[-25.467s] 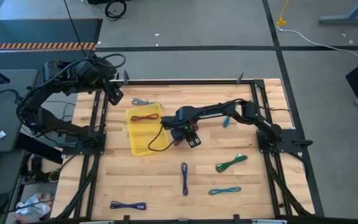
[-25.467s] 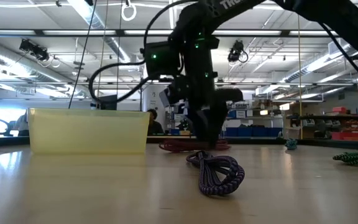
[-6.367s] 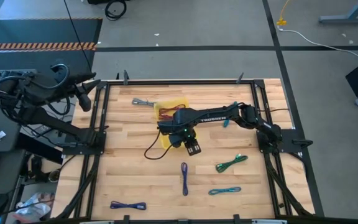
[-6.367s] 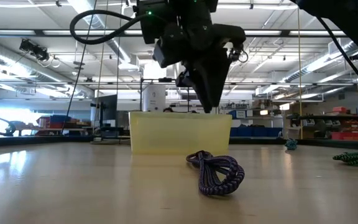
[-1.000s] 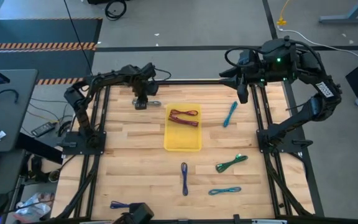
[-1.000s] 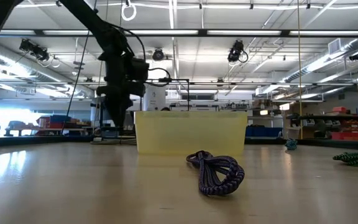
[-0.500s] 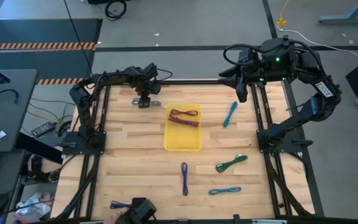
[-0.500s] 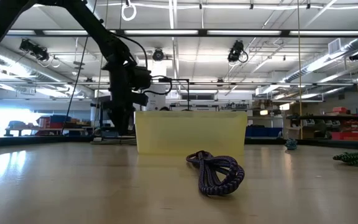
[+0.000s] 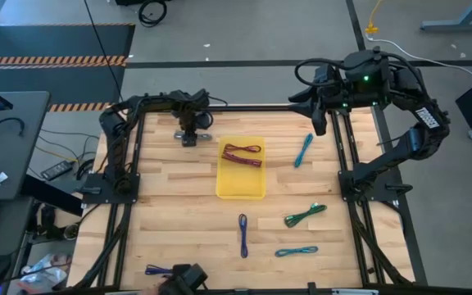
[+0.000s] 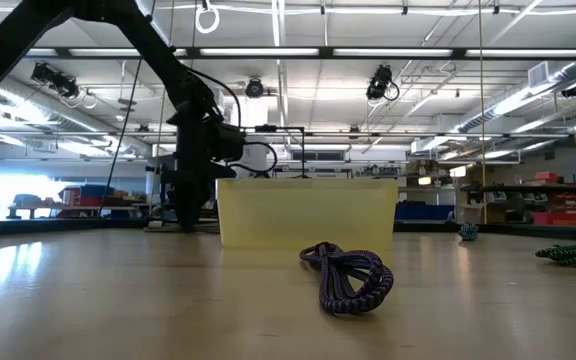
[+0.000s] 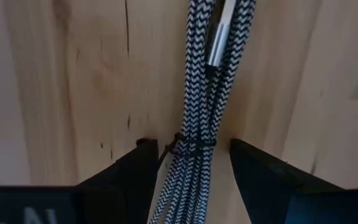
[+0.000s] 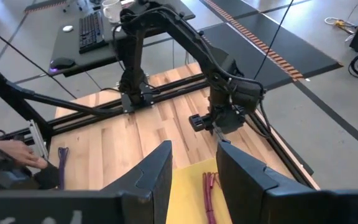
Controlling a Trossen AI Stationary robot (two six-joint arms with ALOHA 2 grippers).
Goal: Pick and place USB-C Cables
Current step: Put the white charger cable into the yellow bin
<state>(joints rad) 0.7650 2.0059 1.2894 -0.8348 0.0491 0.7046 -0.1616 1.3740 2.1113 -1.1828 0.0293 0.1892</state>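
Since a second ago we see the left gripper (image 9: 190,135) shifted slightly right along the far edge of the surface (image 9: 179,221), its jaws about half open, and a dark object at the near edge (image 9: 188,279) crept a bit further in. Left jaws now stand apart, straddling the grey cable (image 11: 199,124): in the left wrist view the black-and-white braided bundle runs straight up the gap between the two dark fingers (image 11: 132,177), its tie band level with the tips, silver plug lying further out; we can't tell if either finger touches it. The cable lies flat on the surface, not lifted. Right gripper (image 9: 317,123) waits raised over the far right corner, jaws partly apart, nothing between them. Yellow tray (image 9: 241,184) sits mid-surface, just right of the left gripper, with a maroon cable (image 9: 242,153) inside at its far end. A teal cable (image 9: 303,150) lies right of the tray, a green cable (image 9: 305,215) near the right side, another teal cable (image 9: 296,251) nearer us, a purple cable (image 9: 242,235) below the tray, and a blue cable (image 9: 156,270) at the near edge. In the right wrist view a person's hand (image 12: 8,152) shows beside the surface.
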